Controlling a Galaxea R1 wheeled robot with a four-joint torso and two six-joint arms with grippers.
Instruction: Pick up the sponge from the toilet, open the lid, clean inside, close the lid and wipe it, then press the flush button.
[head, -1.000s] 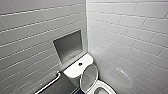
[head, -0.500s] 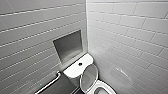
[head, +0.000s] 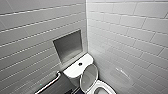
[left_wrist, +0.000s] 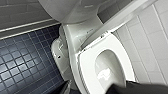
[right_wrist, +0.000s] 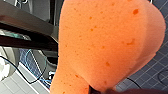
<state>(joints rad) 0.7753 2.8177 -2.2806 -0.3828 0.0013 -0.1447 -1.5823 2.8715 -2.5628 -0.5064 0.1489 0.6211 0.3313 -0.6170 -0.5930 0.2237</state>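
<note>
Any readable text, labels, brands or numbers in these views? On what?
None can be read.
Small dark marks on the toilet below the lid: too blurred to read.
No legible sign on the flush button.
No print on the sponge.

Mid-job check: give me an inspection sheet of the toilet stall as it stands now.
Surface: dark blue tiled floor.
Job's things: toilet with lid raised; flush button on the cistern top; orange sponge off the floor.
Clutter: nothing seen.
Grippers: right gripper holds the sponge; left gripper by the seat, state unclear.
Cables: thin dark cable in the right wrist view.
Surroundings: white wall tiles, recessed niche, grab bar.
</note>
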